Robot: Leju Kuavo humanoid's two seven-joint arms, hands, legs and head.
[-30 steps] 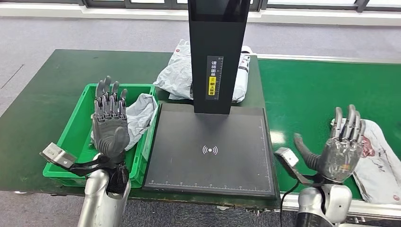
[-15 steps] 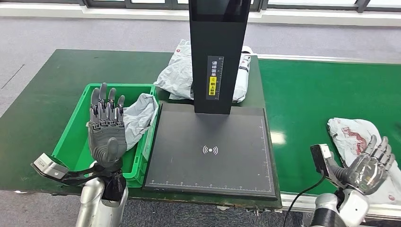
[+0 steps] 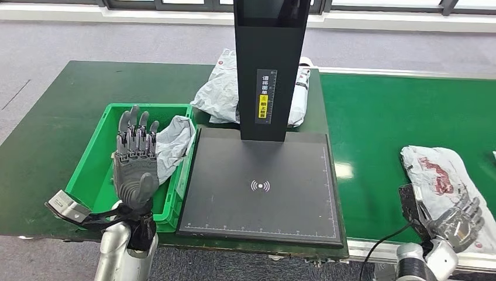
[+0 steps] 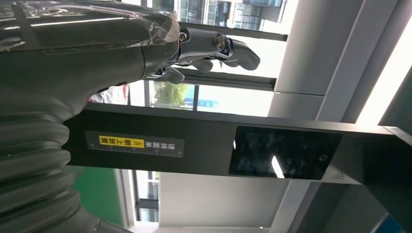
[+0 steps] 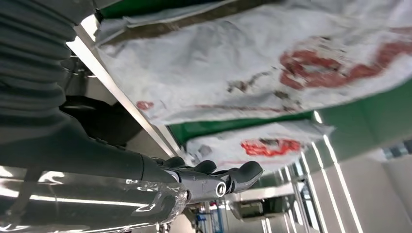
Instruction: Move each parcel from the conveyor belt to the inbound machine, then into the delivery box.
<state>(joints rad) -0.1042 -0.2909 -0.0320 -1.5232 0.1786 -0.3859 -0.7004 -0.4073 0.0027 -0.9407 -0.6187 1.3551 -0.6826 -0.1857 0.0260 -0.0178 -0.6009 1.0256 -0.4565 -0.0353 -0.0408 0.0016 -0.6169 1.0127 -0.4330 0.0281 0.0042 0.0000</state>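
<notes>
We see a white, red-printed plastic parcel [image 3: 440, 175] lying on the green conveyor belt [image 3: 380, 117], our right hand [image 3: 459, 218] at its near edge, fingers loosely spread and empty. Our left hand [image 3: 135, 161] hovers spread over the green plastic delivery box [image 3: 93, 158], which holds a grey bag [image 3: 172, 143]. The black inbound machine's flat platform [image 3: 260, 187] lies between them, its upright black column [image 3: 270, 70] hiding part of a crumpled grey mailer [image 3: 216, 96].

Parcels I count: four — two on the belt [image 3: 437, 175], one behind the scanner [image 3: 219, 93], one in the box [image 3: 172, 143]
Green boxes: one [image 3: 93, 170]
Scanners: one [image 3: 260, 187]
</notes>
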